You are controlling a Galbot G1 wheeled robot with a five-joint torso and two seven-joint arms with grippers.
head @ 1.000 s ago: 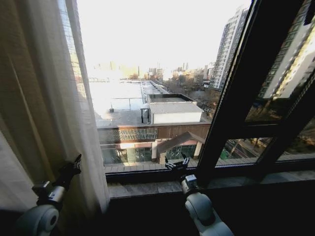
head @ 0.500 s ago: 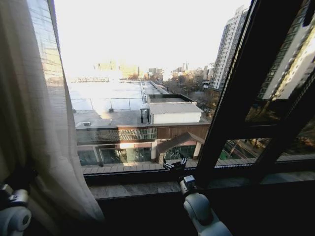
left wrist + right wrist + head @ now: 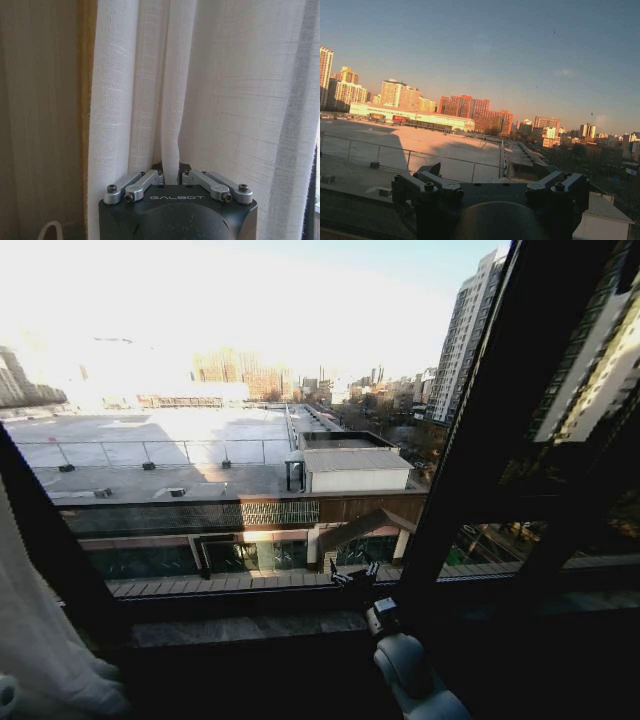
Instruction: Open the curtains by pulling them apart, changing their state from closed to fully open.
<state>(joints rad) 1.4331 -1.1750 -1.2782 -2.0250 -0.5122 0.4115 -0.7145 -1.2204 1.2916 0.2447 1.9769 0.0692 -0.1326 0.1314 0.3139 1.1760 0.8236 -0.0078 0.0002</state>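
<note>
A bunched strip of the sheer white curtain (image 3: 35, 645) hangs at the far left edge of the head view, leaving the window glass uncovered. In the left wrist view the pleated curtain (image 3: 225, 100) hangs close in front, and my left gripper (image 3: 170, 176) is shut on one narrow vertical fold of it. My right gripper (image 3: 354, 575) is held low at the window sill near the centre, open, with nothing between its fingers (image 3: 434, 171). It points out through the glass at the city.
A thick dark window frame bar (image 3: 480, 440) slants down just right of the right gripper, and another dark bar (image 3: 45, 540) stands beside the gathered curtain. The stone sill (image 3: 250, 625) runs below the glass. A beige wall (image 3: 40, 125) lies beside the curtain.
The curtain panel has slid far to the left, uncovering much more glass. The left gripper went with it out of the head view. The right arm has stayed put.
</note>
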